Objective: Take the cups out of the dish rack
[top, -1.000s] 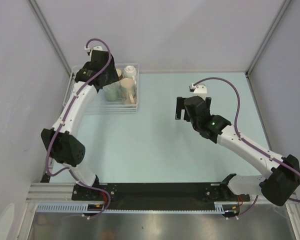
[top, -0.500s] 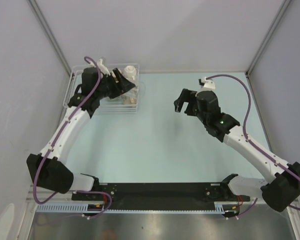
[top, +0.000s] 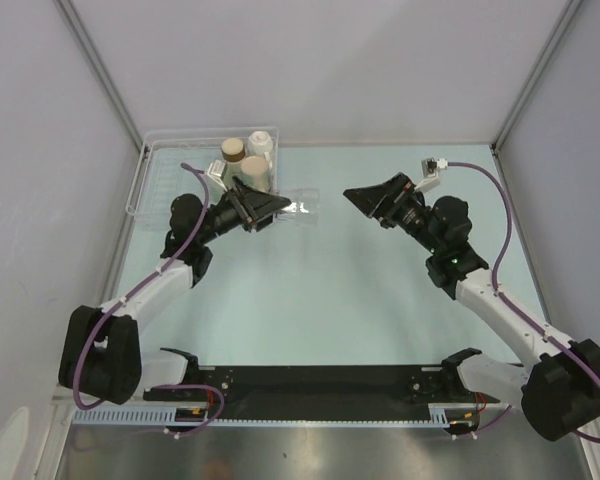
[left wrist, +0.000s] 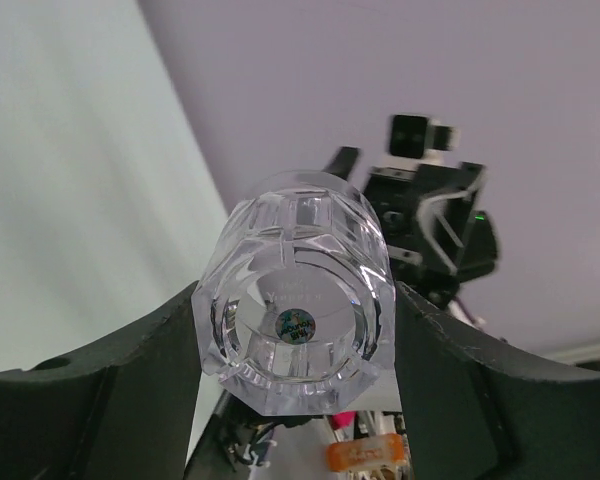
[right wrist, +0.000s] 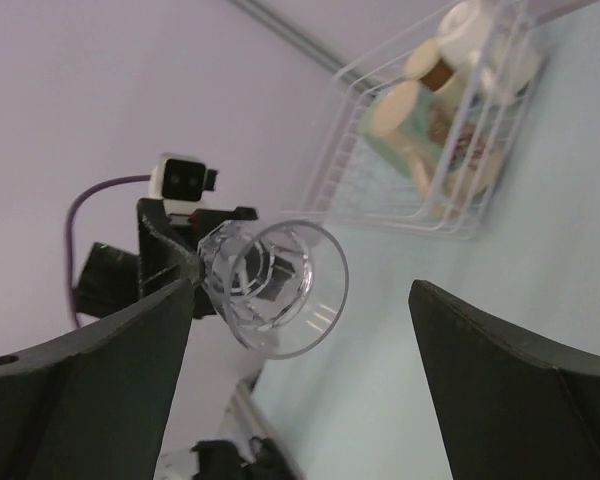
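Glass cup (left wrist: 295, 315) clamped sideways in left claw (top: 278, 206).

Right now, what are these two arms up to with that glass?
The left gripper holds a clear glass cup sideways in the air, just right of the dish rack, with its mouth pointing toward the right gripper. The right gripper is open, facing the glass across a gap and not touching it. It looks like a handover, perhaps. Several other cups sit in the rack's far right corner.

Bright, even, diffuse light, faint shadows, small glints on the clear glass cup (left wrist: 298, 320)
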### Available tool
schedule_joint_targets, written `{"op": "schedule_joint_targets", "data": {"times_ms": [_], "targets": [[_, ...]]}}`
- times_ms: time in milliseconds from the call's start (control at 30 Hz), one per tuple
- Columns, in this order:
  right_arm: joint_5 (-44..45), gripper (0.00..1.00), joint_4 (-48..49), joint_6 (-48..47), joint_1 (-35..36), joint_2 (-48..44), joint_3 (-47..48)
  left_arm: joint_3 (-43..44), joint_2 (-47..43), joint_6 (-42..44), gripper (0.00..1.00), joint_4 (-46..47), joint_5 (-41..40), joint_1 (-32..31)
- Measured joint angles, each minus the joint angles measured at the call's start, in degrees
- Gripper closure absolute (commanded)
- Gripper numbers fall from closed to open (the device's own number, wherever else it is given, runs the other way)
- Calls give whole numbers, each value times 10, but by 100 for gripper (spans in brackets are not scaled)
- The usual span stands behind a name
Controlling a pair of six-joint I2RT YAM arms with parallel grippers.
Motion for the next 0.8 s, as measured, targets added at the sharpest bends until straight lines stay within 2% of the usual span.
{"op": "schedule_joint_targets", "data": {"times_ms": [133, 233, 633, 700, 767, 800], "targets": [[-54, 6, 132, 94, -5, 16, -55, -22, 0, -75, 100, 143, 27, -4], [-76, 5, 169, 124, -2, 31, -61, -25, -2, -97, 99, 188, 35, -9], [-85, 7, 140, 60, 80, 39, 14, -25, -9, -71, 100, 146, 43, -40], [-84, 15, 132, 51, 86, 45, 19, -25, -9, -63, 100, 133, 43, -42], [-84, 32, 124, 42, 91, 52, 23, -25, -8, -56, 100, 123, 43, -45], [-84, 35, 119, 40, 94, 57, 25, -24, -8, -53, 100, 119, 42, -47]]}}
